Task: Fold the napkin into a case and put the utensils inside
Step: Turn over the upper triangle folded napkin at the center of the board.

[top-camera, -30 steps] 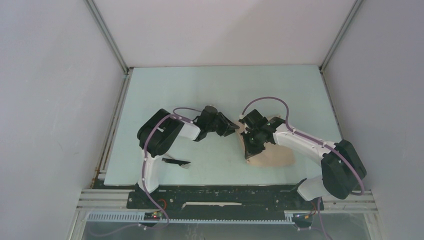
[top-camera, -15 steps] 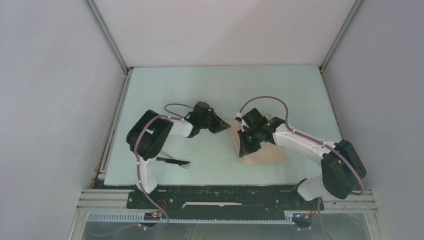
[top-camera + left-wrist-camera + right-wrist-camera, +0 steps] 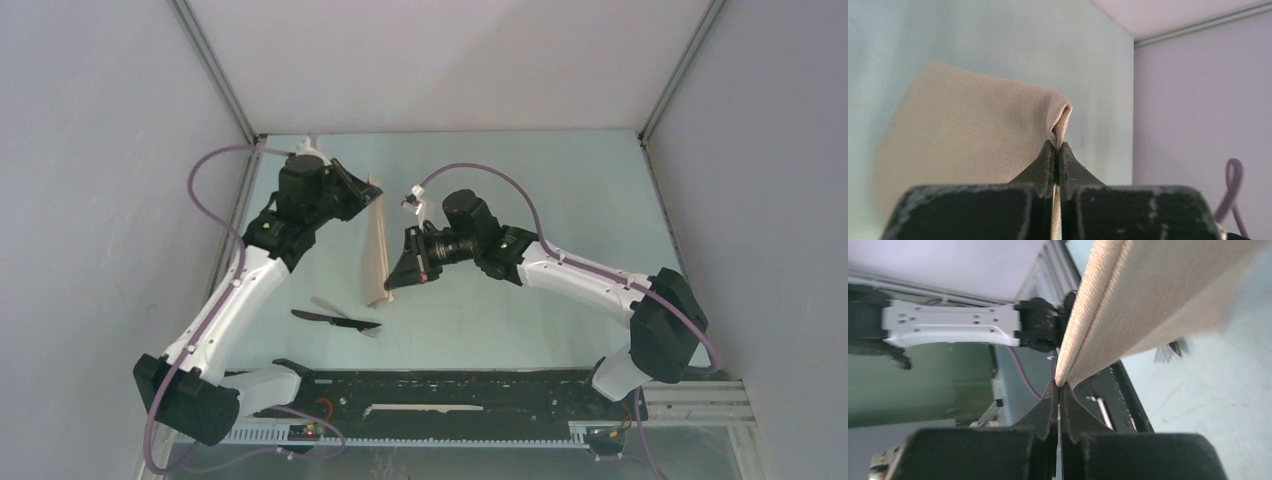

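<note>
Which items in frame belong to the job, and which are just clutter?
Job:
- napkin, pinched by left gripper and right gripper
- utensils, on the table

Not job:
- no loose clutter visible
- fixtures only: purple cables, base rail

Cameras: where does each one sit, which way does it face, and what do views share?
Top external: above and behind the robot, looking down on the table, left arm, right arm, and napkin held between them.
Left wrist: on that wrist, looking past the left fingers, shut on a napkin fold, to table and wall.
Right wrist: likewise, past the right fingers, shut on the napkin's edge, to the near rail.
All three show the napkin.
</note>
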`<state>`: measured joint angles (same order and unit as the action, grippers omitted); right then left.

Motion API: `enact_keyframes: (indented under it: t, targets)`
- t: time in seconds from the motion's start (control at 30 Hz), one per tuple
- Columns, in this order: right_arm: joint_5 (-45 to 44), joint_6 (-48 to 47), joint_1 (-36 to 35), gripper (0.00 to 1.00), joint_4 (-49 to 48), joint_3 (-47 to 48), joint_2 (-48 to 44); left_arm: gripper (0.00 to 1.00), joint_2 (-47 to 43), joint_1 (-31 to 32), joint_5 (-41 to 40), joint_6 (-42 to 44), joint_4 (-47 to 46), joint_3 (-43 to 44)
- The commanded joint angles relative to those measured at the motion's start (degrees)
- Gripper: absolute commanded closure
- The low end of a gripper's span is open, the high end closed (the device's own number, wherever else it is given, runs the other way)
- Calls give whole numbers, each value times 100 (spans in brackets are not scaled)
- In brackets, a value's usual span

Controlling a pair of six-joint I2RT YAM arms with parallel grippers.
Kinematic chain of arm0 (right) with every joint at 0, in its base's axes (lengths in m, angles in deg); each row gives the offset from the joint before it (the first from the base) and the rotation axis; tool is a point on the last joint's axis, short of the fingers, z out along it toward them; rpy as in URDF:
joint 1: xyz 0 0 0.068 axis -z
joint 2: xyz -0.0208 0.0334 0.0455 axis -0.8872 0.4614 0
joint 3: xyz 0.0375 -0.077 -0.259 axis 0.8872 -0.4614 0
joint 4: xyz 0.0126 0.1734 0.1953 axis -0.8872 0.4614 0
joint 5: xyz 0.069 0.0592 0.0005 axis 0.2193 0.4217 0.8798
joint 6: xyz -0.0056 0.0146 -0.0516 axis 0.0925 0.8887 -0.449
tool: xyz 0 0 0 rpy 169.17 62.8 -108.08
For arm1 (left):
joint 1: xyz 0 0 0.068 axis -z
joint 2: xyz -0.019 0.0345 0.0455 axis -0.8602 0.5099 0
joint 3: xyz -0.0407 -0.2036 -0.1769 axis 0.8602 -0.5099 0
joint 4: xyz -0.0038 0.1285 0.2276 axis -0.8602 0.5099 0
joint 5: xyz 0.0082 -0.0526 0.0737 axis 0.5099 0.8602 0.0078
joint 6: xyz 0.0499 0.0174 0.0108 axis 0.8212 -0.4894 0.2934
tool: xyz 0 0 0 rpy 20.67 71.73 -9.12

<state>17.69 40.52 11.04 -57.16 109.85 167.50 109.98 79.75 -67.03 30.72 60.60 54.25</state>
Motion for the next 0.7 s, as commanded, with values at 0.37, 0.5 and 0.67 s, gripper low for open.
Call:
enact_keyframes:
  t: [0.37, 0.5, 0.67]
  targets:
    - [2207, 1725, 2086, 100, -4733, -3491, 931, 100, 4243, 1279, -1239, 1093, 49, 2930]
    - [2425, 1575, 2701, 100, -5144, -4099, 1407, 100, 5298, 1595, -1004, 1049, 86, 3931]
    - [2450, 1049, 3245, 100, -4711, -4456, 1503, 100, 5893, 1877, -811, 960, -181, 4359]
